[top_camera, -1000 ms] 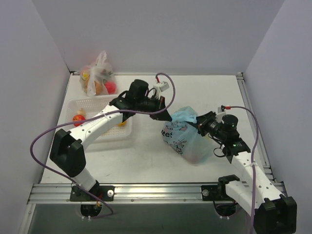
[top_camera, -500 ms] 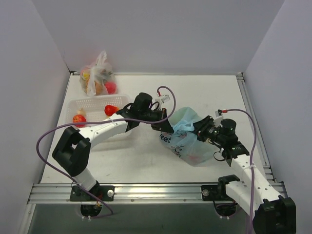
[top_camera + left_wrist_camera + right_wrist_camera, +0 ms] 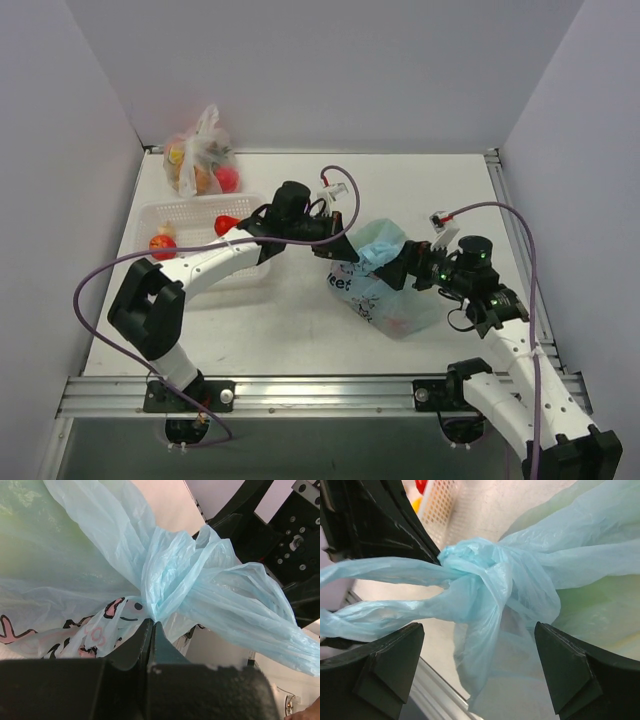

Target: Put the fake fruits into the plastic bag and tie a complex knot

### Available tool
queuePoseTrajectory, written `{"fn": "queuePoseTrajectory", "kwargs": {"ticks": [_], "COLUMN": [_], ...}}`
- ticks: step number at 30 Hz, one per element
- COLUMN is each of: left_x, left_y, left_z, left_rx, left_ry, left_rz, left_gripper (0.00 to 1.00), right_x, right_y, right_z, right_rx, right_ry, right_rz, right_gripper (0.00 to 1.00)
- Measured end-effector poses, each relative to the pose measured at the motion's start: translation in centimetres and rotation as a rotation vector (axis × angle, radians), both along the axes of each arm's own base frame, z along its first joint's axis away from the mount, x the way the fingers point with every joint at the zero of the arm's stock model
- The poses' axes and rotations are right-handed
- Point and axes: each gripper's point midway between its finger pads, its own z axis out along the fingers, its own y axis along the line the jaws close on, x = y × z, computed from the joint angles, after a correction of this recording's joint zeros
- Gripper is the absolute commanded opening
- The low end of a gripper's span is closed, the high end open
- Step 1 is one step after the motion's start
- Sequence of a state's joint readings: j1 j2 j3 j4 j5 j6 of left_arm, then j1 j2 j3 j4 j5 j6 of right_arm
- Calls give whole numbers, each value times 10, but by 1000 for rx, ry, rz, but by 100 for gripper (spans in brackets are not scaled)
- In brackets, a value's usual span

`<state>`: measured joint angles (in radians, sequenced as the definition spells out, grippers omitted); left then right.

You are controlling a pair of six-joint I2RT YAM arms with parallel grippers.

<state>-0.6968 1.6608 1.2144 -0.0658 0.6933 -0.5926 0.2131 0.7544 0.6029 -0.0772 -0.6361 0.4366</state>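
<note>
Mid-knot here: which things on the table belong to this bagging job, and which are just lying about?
Job: blue bag, fruit inside it, knot, left gripper pinching the bag at the knot, right gripper open, facing the knot.
Lying about: white basket, clear bag of fruit at the back.

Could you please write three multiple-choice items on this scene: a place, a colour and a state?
1. In the top view, where is the white basket from the plastic bag? A) left B) right C) underneath
2. What colour is the knot? A) red B) light blue C) black
3. How is the right hand? A) shut on the bag B) shut on fruit C) open
Answers: 1 A, it sits leftward of the bag; 2 B, twisted pale-blue plastic; 3 C, its jaws stand wide apart.
</note>
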Motion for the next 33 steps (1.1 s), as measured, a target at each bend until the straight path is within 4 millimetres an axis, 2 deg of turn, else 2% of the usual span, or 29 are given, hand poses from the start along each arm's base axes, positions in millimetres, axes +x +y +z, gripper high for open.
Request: {"fn": "queuePoseTrajectory", "kwargs": {"ticks": [8, 10, 11, 13, 14, 17, 18, 21, 24, 28, 29, 32, 33], "left_x": [-1, -3, -3, -5, -6, -8, -8, -9, -6, -3, -3, -4, -3], "left_y": [-1, -2, -2, -2, -2, -1, 0, 6, 14, 20, 20, 23, 23], "left_z": [1, 0, 0, -1, -1, -4, -4, 0, 13, 28, 29, 27, 29], "left_rx": [-2, -2, -1, 2, 5, 16, 20, 27, 11, -13, -13, 4, 7], "left_ry": [-3, -3, -4, -7, -7, -14, -18, -34, -83, -167, -181, -209, -221], "left_rz": [-5, -9, -11, -18, -22, -30, -32, -34, -27, -38, -48, -76, -84], "left_gripper": [0, 0, 0, 0, 0, 0, 0, 0, 0, 25, 41, 62, 65], "right_x": [3, 10, 15, 24, 28, 35, 37, 42, 46, 42, 40, 34, 32], "right_y": [18, 20, 20, 18, 17, 15, 14, 9, 1, 7, 9, 15, 16], "right_z": [-28, -28, -27, -24, -22, -19, -17, -14, -12, -8, -8, -9, -9], "right_rx": [-238, -265, -274, -286, -287, -277, -270, -234, -186, -102, -88, -49, -38], "right_ry": [-88, -113, -123, -140, -145, -142, -138, -111, -77, -69, -70, -71, -71], "right_rz": [156, 151, 138, 108, 90, 46, 31, -24, -57, -7, 7, 52, 67], "right_gripper": [100, 93, 82, 68, 52, 21, 0, 0, 0, 0, 0, 0, 0]}}
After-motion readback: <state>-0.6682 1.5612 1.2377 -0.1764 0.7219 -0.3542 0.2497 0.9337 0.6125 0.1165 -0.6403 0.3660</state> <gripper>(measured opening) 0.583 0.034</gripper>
